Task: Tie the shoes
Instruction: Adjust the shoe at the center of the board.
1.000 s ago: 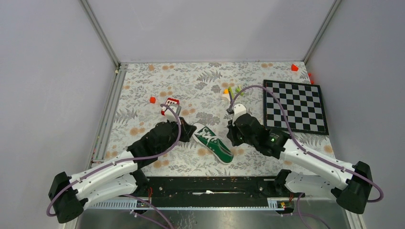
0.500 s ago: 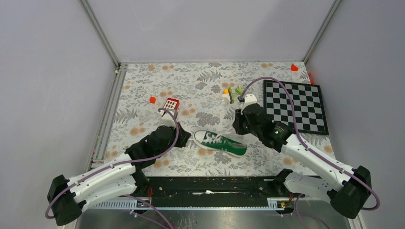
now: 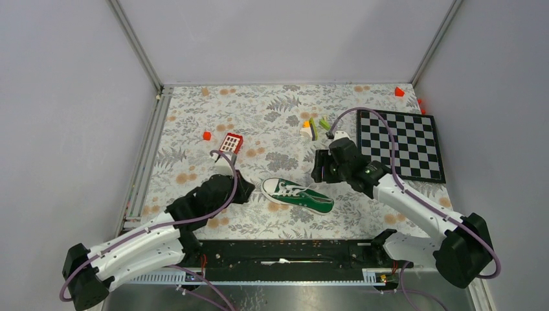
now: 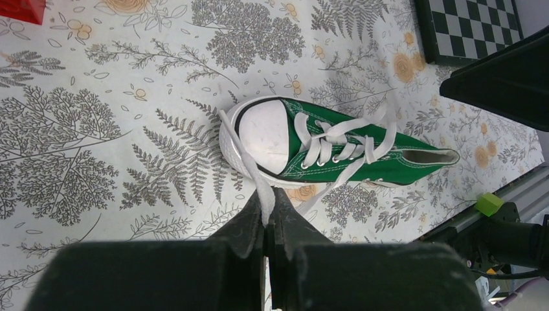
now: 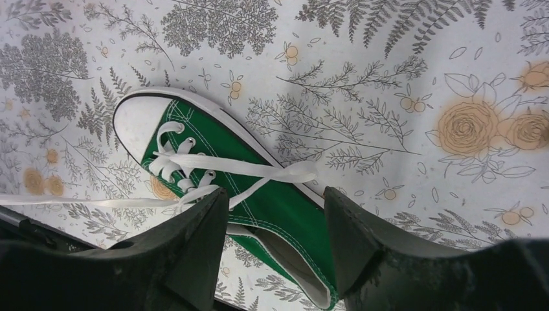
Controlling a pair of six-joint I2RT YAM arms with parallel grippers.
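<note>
Beyond the sneaker (image 3: pixel 296 195) sit block (image 3: pixel 230 142) and chessboard (image 3: pixel 401 144).

Top view looks down from above the near edge over the whole tabletop (image 3: pixel 272 116). Both wrist views look down closely from opposite sides, sharing the shoe (image 4: pixel 336 146).

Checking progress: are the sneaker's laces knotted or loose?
Loose: no bow on the sneaker; one lace end is pinched in the left gripper, the other lies free.

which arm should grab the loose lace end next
Likely right. The right gripper is open over the sneaker, beside the free lace end; the left gripper is shut on the other lace.
</note>
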